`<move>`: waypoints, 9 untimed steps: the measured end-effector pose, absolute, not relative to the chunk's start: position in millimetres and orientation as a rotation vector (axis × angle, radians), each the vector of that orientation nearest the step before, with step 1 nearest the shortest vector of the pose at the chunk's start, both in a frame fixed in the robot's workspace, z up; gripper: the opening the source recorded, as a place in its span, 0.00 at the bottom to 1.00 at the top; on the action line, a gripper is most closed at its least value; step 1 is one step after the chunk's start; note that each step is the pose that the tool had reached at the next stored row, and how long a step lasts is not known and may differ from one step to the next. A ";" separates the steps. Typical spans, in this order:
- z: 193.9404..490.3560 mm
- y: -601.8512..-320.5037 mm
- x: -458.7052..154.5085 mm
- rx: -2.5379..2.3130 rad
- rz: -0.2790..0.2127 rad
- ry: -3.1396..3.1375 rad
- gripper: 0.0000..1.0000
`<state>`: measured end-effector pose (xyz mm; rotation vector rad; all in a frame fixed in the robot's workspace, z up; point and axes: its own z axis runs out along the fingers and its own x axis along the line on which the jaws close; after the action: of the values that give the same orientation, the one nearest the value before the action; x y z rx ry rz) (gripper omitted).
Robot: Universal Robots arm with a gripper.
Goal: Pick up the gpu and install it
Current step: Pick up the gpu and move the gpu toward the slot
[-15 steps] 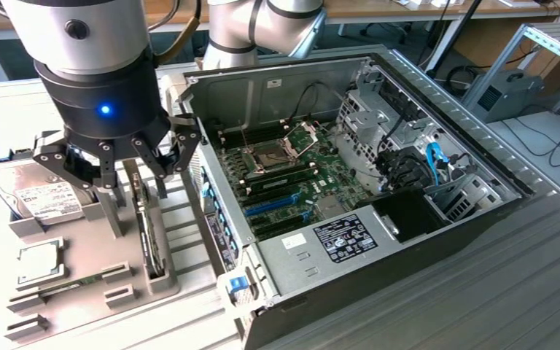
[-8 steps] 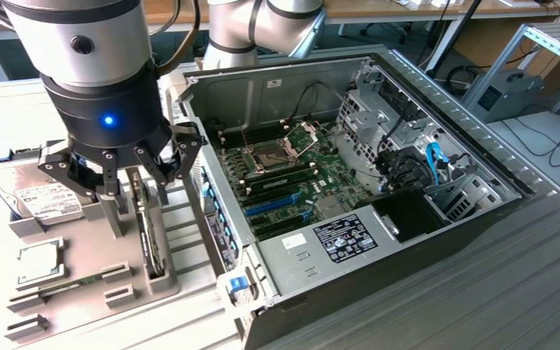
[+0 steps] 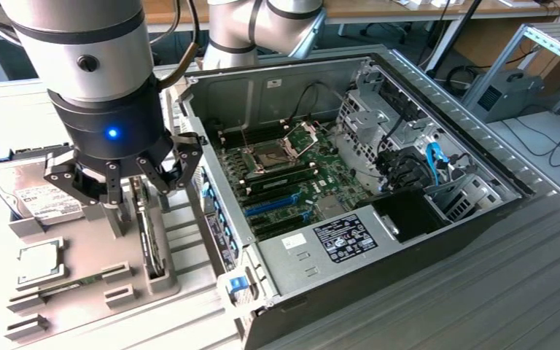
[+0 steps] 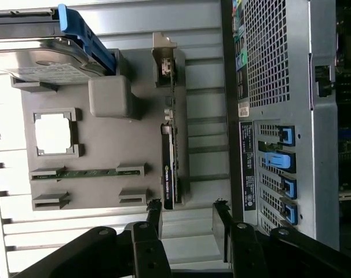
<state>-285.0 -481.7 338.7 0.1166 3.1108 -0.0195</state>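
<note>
On gray tray (image 4: pixel 97 186) | gpu (image 4: pixel 168 168) on edge, thin black card, silvery metal end | pincer (image 4: pixel 187 209) spread, empty

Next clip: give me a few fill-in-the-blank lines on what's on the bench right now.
The gripper above the gpu has its jaws ____. The gpu stands on its ____ in the grey holder. The computer case sits on the exterior view's ____ of the holder. Missing: open; edge; right.
</note>
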 end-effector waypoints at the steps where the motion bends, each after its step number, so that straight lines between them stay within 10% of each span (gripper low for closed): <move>1: 338.4 -481.7 -285.0 0.117 -0.020 3.111 0.48; 9: 336.3 -481.7 -285.0 0.117 -0.022 3.111 0.48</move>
<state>-285.0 -481.7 336.3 0.1166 3.1107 -0.0223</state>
